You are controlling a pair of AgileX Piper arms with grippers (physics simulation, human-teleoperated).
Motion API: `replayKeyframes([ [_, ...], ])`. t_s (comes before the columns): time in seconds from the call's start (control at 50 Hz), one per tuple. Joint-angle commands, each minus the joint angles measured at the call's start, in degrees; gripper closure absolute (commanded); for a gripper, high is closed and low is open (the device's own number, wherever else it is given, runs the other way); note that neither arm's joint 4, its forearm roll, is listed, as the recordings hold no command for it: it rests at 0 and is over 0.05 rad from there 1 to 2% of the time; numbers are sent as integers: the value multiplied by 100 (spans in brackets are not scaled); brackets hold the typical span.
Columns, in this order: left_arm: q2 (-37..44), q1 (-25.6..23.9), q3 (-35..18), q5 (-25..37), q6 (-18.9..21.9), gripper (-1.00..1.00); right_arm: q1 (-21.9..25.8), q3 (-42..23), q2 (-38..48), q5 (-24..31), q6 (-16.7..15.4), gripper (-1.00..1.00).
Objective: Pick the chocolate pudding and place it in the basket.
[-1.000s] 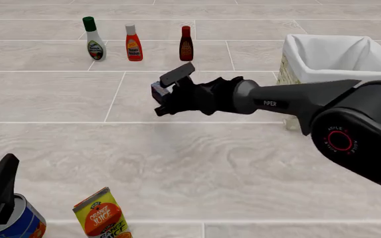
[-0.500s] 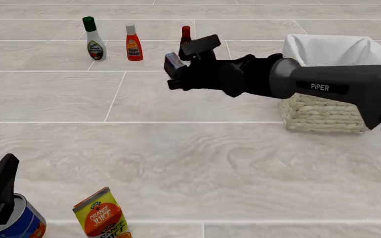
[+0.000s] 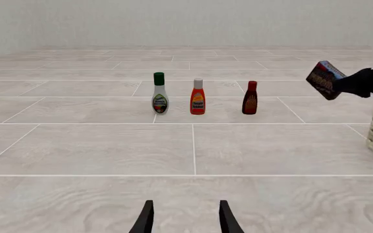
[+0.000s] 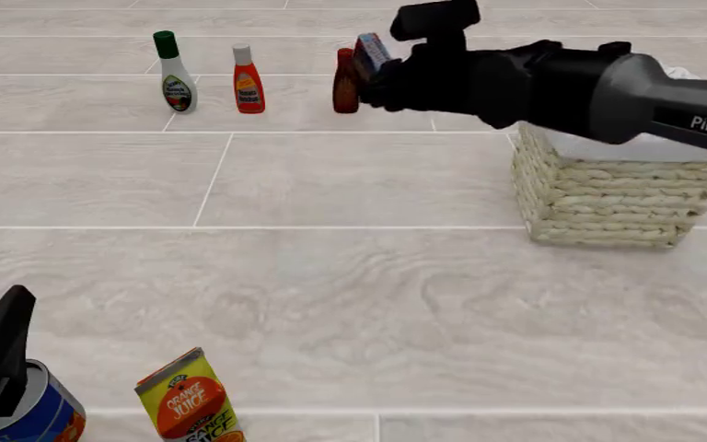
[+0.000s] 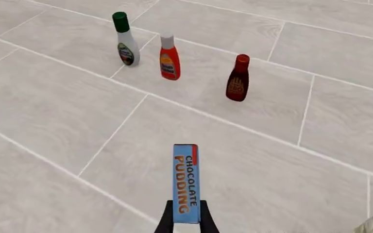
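Brown pudding box's already up off the bench, so you've got the pick done. Your right fingers [image 5: 185, 219] are clamped on the chocolate pudding [image 5: 186, 182], label readable only from that wrist. Left fingers [image 3: 185, 218] sit apart, idle. Front view shows it hanging just left of the basket [image 4: 599, 198]; carry-over and drop remain.

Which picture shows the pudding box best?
The right wrist view: the chocolate pudding sits close up and its words are readable. The front view shows only a small part past the right gripper. The left wrist view shows it small, far off.
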Motion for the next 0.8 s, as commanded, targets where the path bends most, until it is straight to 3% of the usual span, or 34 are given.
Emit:
replayKeyframes([
  [0.02, 0, 0, 0, 0, -2, -100, -222, -83, -294, 203, 32, 100],
  [0.8, -1, -1, 0, 0, -2, -100, -1908, -611, -844, 713, -39, 100],
])
